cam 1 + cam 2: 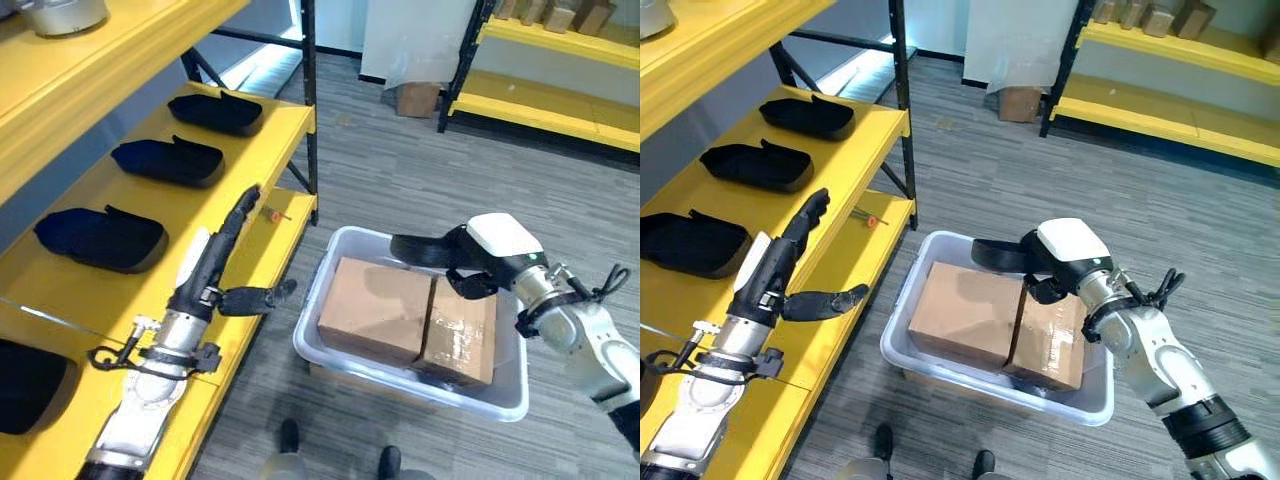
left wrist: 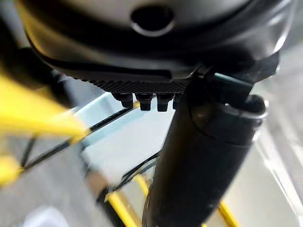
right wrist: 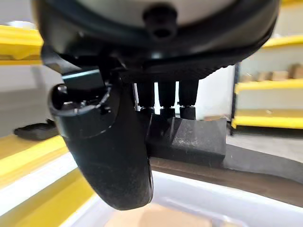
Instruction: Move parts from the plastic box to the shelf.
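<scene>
Your clear plastic box (image 1: 330, 250) sits on a cardboard box right of the yellow metal shelf (image 1: 270, 130), two brown cardboard cartons (image 1: 375, 308) inside it.

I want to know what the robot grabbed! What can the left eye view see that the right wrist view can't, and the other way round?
Left eye view's extras: the open left hand reaching over the yellow shelf, and the two cardboard boxes seen whole, side by side. Right wrist view's extra: up close, the fingers curled round a black part. Both share: the right hand holding that black part above the plastic box, with the yellow shelf beside it.
</scene>
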Robot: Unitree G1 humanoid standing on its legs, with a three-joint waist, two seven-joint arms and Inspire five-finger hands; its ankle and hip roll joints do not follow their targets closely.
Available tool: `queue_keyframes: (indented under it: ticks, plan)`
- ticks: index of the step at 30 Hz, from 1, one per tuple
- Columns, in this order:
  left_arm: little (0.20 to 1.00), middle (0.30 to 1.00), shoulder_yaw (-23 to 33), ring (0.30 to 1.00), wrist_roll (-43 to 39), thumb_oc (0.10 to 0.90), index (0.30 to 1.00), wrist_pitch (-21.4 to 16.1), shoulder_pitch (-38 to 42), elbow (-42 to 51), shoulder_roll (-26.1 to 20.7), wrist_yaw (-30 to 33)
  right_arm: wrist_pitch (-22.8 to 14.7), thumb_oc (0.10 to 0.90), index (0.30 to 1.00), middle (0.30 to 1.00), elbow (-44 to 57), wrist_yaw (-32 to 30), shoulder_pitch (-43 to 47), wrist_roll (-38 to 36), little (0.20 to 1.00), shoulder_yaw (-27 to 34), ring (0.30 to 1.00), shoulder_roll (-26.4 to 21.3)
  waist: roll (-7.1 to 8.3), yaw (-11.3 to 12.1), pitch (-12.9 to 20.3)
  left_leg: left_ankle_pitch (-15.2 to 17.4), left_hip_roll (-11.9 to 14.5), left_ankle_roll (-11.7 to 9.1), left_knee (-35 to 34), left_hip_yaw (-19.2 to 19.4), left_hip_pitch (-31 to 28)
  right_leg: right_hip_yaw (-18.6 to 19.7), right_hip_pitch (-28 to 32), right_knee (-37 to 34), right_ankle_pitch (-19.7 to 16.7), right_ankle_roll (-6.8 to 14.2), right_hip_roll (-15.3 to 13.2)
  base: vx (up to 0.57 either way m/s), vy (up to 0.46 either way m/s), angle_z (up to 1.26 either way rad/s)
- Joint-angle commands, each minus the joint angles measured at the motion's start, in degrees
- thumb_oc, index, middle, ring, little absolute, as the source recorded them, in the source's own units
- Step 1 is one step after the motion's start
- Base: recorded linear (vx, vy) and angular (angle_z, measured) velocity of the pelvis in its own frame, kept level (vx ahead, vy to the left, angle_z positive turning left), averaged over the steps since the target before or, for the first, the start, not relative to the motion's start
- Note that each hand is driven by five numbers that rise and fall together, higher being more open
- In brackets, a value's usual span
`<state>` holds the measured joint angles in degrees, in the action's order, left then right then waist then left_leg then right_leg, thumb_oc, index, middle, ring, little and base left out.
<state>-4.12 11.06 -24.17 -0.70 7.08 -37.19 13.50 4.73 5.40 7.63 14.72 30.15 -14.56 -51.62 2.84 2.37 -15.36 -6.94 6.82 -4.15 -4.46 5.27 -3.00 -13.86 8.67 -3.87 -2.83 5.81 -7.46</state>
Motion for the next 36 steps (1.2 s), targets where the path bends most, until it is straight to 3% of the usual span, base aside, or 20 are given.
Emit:
queue_keyframes:
  ticks: [1,5,11,16,18,25,27,28,30,34,36]
  plan:
    - [1.000,1.000,-2.67,1.000,8.20,0.900,1.000,-6.14,6.37,2.37,-1.67,10.93,2.98,0.400,0.300,0.300,3.72,-1.07,7.54,-2.63,0.300,-0.09,0.300,-3.99,1.41,-1.92,7.93,5.01,2.11,-1.12,-0.34,4.31,-2.45,3.69,-1.18,2.94,3.88,1.55,-0.67,-0.01,0.012,-0.15]
    - [1.000,1.000,-4.99,1.000,11.46,0.900,1.000,-5.64,9.18,1.30,-2.81,13.63,3.53,0.400,0.300,0.300,3.50,0.14,8.96,-4.95,0.300,-0.54,0.300,-3.70,1.32,-3.28,8.50,5.51,2.30,-1.21,-0.39,5.29,-3.47,4.67,-0.94,2.23,3.31,1.87,-0.74,-0.04,0.015,-0.16]
    - [1.000,1.000,-8.57,1.000,7.65,0.900,1.000,-6.06,12.05,0.52,-1.94,7.62,4.15,0.400,0.300,0.300,1.91,-1.30,13.92,-3.41,0.300,-1.84,0.300,-1.19,1.12,-3.72,9.09,5.93,2.33,-1.34,-0.52,5.82,-4.40,5.34,-0.46,1.00,2.43,2.23,-0.88,-0.03,0.002,-0.13]
    - [1.000,1.000,-11.30,1.000,1.11,0.900,1.000,-5.34,13.31,1.04,-0.73,-0.15,1.21,0.400,0.300,0.300,0.63,-7.03,19.77,4.44,0.300,-3.17,0.300,0.98,0.49,-3.57,9.61,6.19,2.39,-1.42,-0.52,5.87,-4.79,5.79,-0.28,0.51,2.33,2.30,-0.82,-0.02,0.016,-0.08]
    - [1.000,1.000,-12.16,1.000,-2.84,0.900,1.000,-4.50,12.82,1.56,-0.13,-3.97,-1.58,0.400,0.300,0.300,0.96,-12.15,21.32,10.07,0.300,-3.42,0.300,2.60,-0.03,-3.21,9.83,6.35,2.41,-1.43,-0.50,5.93,-4.86,5.81,-0.19,0.25,2.33,2.39,-0.89,0.00,0.000,0.00]
    - [1.000,1.000,-12.91,1.000,-8.14,0.900,1.000,-5.02,11.77,3.18,-0.46,-10.74,-5.31,0.400,0.300,0.300,0.62,-15.88,23.91,17.04,0.300,-5.72,0.300,2.87,-0.58,-2.10,10.27,6.49,2.33,-1.42,-0.54,5.72,-4.82,5.23,-0.01,-0.20,2.28,2.54,-1.12,0.00,0.001,0.00]
    - [1.000,1.000,-13.17,1.000,-7.40,0.900,1.000,-5.15,11.95,3.25,-0.94,-10.43,-5.85,0.400,0.300,0.300,0.83,-14.67,25.15,16.69,0.300,-7.25,0.300,2.21,-0.62,-1.93,10.31,6.44,2.34,-1.44,-0.54,5.64,-4.69,5.08,-0.11,-0.17,2.30,2.55,-1.18,0.00,0.000,0.00]
    - [1.000,1.000,-13.04,1.000,-6.94,0.900,1.000,-5.34,12.09,3.26,-1.73,-9.80,-7.49,0.400,0.300,0.300,1.97,-11.92,26.32,15.52,0.300,-9.17,0.300,1.28,-0.59,-1.86,10.36,6.40,2.32,-1.43,-0.54,5.53,-4.59,5.09,-0.26,-0.07,2.34,2.50,-1.19,0.00,0.000,0.00]
    - [1.000,1.000,-12.83,1.000,-6.16,0.900,1.000,-5.22,12.27,3.18,-2.16,-9.29,-7.30,0.400,0.300,0.300,3.86,-8.18,26.42,13.51,0.300,-10.94,0.300,0.52,-0.52,-1.92,10.37,6.38,2.39,-1.42,-0.54,5.57,-4.56,5.05,-0.35,0.01,2.33,2.46,-1.22,0.00,0.000,0.00]
    - [1.000,1.000,-11.48,1.000,-3.89,0.900,1.000,-4.70,11.95,2.85,-2.58,-6.62,-1.27,0.400,0.300,0.300,8.23,2.05,25.46,9.09,0.300,-14.34,0.300,-0.93,-0.33,-2.40,10.22,6.16,2.69,-1.52,-0.54,5.89,-4.52,5.24,-0.56,0.09,2.20,2.39,-1.27,0.00,0.000,0.00]
    - [1.000,1.000,-10.90,1.000,-1.56,0.900,1.000,-4.75,11.76,2.63,-3.02,-4.62,0.19,0.400,0.300,0.300,9.49,3.45,24.43,8.89,0.300,-14.84,0.300,-1.23,-0.28,-2.68,10.17,6.09,2.78,-1.55,-0.54,6.03,-4.58,5.31,-0.66,0.22,2.16,2.32,-1.26,0.00,0.000,0.00]
